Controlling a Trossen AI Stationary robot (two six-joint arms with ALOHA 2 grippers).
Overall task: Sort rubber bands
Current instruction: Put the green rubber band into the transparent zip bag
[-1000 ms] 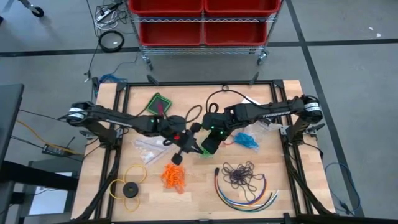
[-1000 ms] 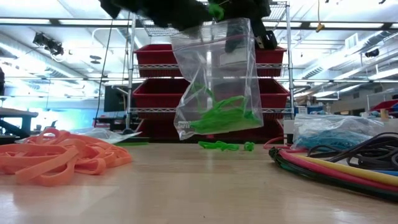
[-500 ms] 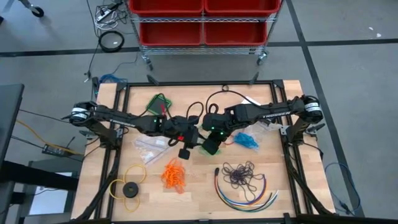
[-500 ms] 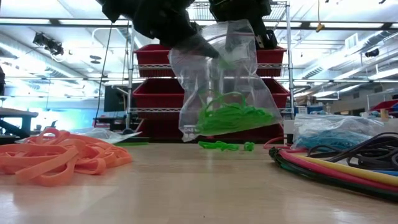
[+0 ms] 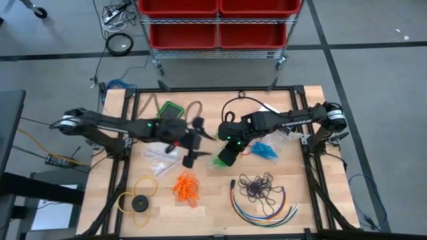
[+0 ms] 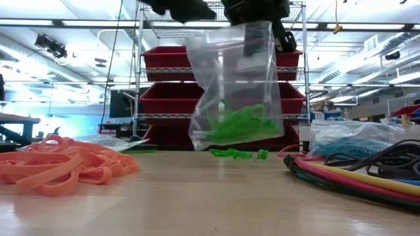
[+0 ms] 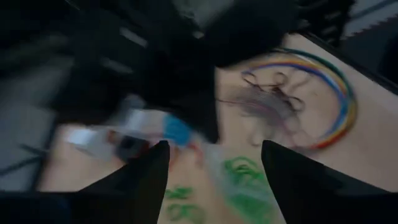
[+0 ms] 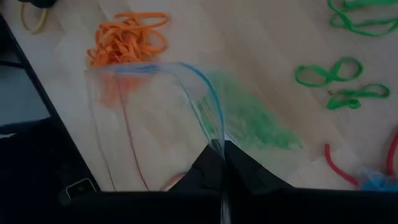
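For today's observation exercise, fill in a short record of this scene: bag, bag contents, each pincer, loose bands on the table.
bag: clear zip bag, hanging above the table
bag contents: green bands
right pincer: shut on the bag's top edge
left pincer: open, beside the bag, holding nothing
loose green bands: on the table behind the bag
orange bands: pile on the table
purple bands: pile inside the cable loop

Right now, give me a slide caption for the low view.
Right gripper holds a clear bag of green rubber bands above the table, orange bands beside.
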